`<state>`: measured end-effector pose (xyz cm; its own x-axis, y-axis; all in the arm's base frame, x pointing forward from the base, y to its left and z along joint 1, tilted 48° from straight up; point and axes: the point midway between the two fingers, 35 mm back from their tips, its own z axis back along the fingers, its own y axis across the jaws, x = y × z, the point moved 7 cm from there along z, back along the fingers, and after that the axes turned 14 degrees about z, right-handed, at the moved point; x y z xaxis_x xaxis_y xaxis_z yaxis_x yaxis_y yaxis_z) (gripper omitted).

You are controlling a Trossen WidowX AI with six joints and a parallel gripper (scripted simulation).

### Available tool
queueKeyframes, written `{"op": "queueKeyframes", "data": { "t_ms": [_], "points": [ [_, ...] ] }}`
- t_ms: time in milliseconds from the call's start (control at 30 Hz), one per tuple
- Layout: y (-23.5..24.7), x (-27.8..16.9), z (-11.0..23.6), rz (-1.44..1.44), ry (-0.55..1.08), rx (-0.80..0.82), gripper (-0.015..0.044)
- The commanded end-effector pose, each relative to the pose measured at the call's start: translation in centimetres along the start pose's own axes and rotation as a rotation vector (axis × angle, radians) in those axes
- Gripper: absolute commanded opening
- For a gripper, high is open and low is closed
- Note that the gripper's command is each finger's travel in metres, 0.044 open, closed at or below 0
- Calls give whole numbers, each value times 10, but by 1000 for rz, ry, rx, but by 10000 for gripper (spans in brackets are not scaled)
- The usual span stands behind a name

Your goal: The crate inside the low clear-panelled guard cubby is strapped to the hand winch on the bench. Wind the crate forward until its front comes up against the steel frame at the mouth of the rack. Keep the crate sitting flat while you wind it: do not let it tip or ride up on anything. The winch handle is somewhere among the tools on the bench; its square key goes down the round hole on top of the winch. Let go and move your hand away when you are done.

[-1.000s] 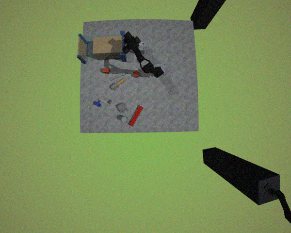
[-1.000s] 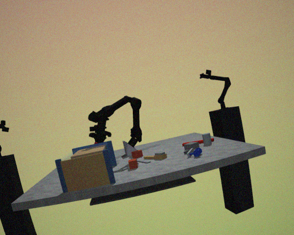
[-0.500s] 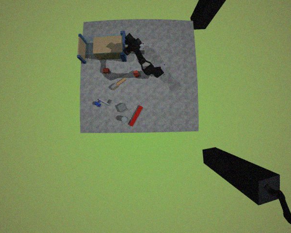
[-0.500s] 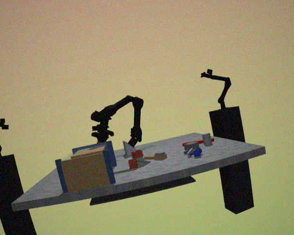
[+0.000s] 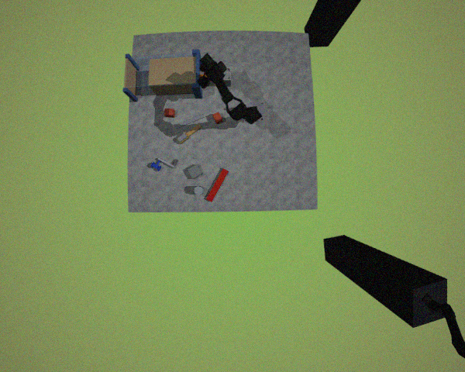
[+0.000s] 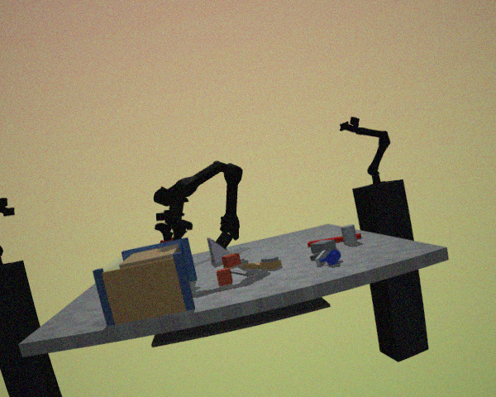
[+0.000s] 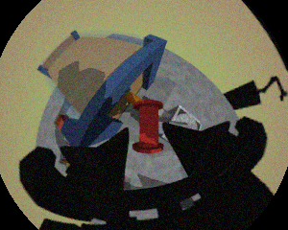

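Note:
The tan crate (image 5: 170, 70) (image 7: 106, 53) sits in the guard cubby and looks flat. Its front appears to be at the blue frame (image 5: 196, 60) (image 6: 189, 265) (image 7: 120, 83); any small gap there is too fine to tell. A small orange part (image 7: 132, 98) shows at the winch, just outside the frame; the rest of the winch is mostly hidden. The red spool-shaped grip of the handle (image 7: 149, 117) stands upright there. My gripper (image 7: 146, 127) (image 6: 169, 240) points down and is open, with one finger on each side of the red grip and gaps between. The handle's key is hidden.
Two orange-red blocks (image 5: 169, 112) (image 5: 217, 117) lie near the cubby. A yellow-handled tool (image 5: 191, 132), a blue-ended tool (image 5: 156, 165), a grey block (image 5: 193, 171), a grey cylinder (image 5: 198, 190) and a red bar (image 5: 217, 184) lie further off. A pale triangular piece (image 7: 184, 117) stands near the winch.

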<state>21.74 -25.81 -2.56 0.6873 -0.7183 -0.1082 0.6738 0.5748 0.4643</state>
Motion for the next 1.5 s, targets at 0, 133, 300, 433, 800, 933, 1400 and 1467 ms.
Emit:
{"op": "queueKeyframes", "data": {
  "t_ms": [0, 133, 300, 433, 800, 933, 1400, 1467],
  "points": [
    [0, 0, 0, 0, 1, 3, 368],
    [0, 0, 0, 0, 1, 3, 440],
    [-1, 6, 10, 0, 0, 2, 440],
    [-6, 21, 42, 0, 0, -1, 440],
    [-9, 24, 72, -1, 1, -2, 440],
    [-13, 13, 112, -2, 2, -3, 440],
    [-104, 28, 100, -33, 199, 55, 440],
    [-125, 26, 96, -33, 244, 80, 440]
  ]
}}
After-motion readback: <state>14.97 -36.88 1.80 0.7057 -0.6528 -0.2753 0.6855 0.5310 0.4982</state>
